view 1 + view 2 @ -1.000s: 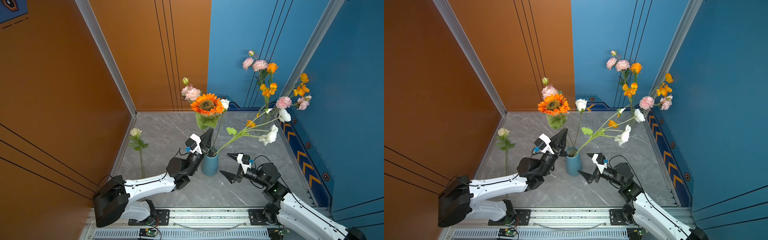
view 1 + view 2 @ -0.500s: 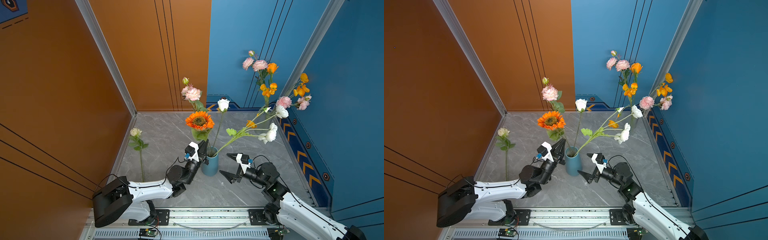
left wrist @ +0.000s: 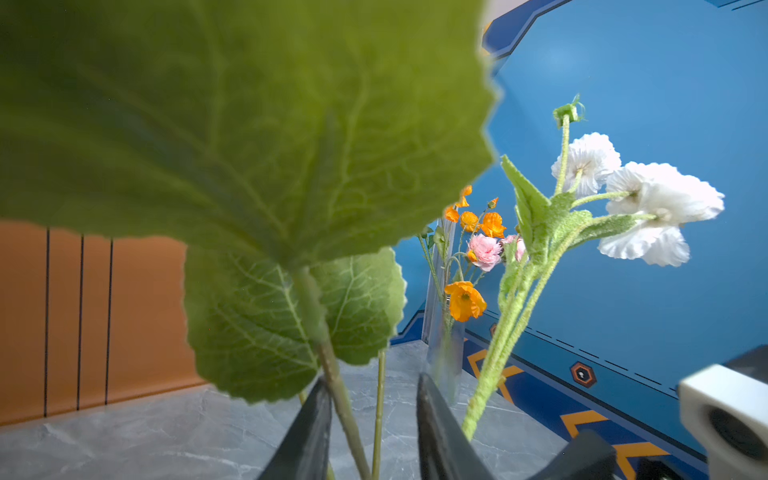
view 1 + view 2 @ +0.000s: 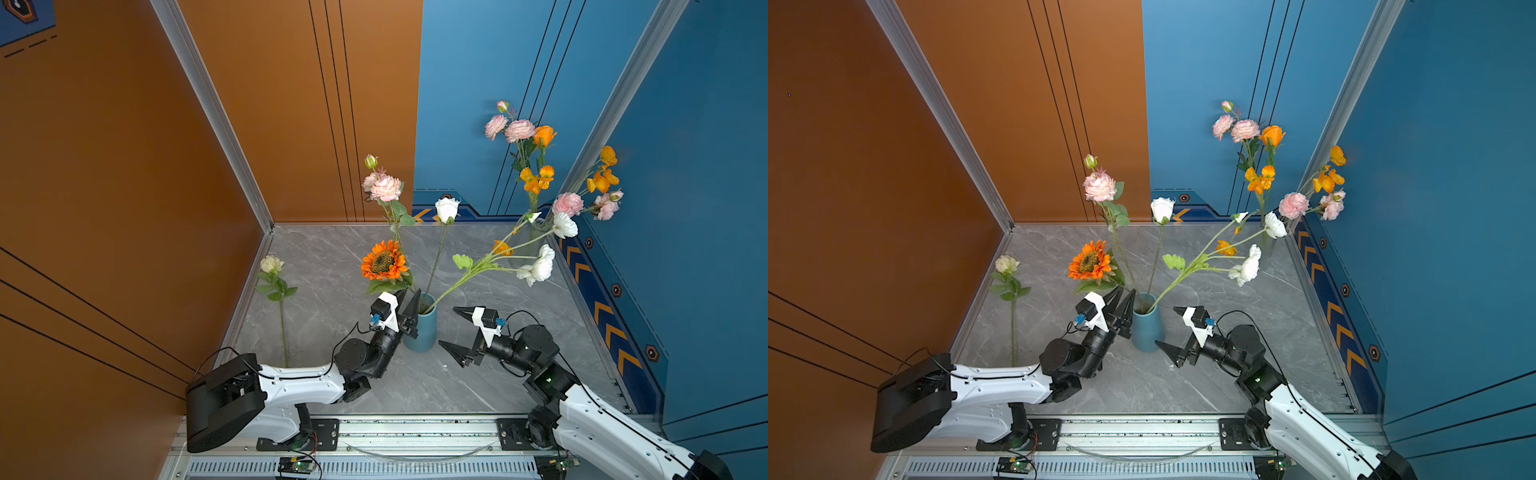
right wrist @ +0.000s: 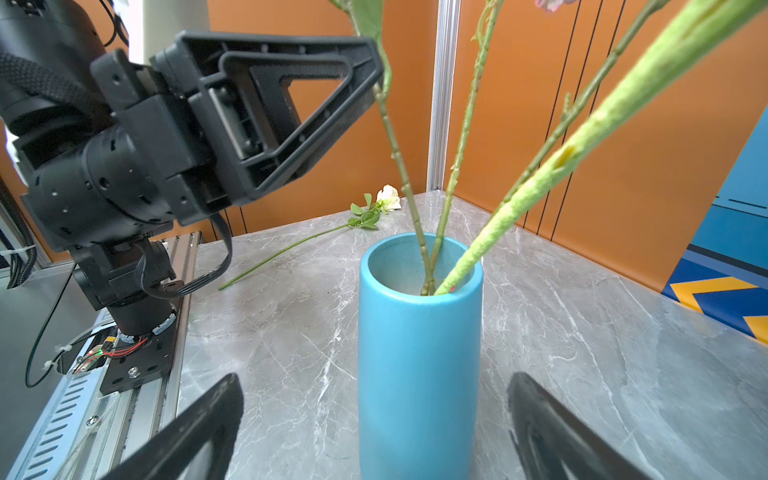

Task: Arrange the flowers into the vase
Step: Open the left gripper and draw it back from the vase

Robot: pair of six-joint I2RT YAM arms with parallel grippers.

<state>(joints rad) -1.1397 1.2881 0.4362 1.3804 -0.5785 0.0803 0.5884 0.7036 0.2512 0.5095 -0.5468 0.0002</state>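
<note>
A blue vase (image 4: 420, 330) (image 4: 1146, 328) (image 5: 419, 353) stands mid-table and holds several flowers: an orange sunflower (image 4: 383, 261), a pink bloom (image 4: 386, 187), a white rose (image 4: 446, 209) and a white-bloomed branch (image 4: 540, 266). My left gripper (image 4: 411, 293) (image 4: 1127, 291) (image 3: 370, 386) sits above the vase rim, open. The sunflower stem (image 3: 345, 407) runs between the jaws against one finger, and its leaves hide much of the left wrist view. My right gripper (image 4: 449, 327) (image 4: 1167, 327) (image 5: 374, 380) is wide open and faces the vase from the right without touching it. A cream rose (image 4: 272, 264) lies on the table at the left.
A clear glass vase (image 4: 536, 226) with pink and orange flowers stands at the back right corner. Orange walls close the left and back, blue walls the right. A metal rail (image 4: 415, 430) runs along the front edge.
The sunflower has sunk lower, its stem now down in the vase. My left gripper dropped with it but is still above the rim, and its jaws came apart. The right arm held still.
</note>
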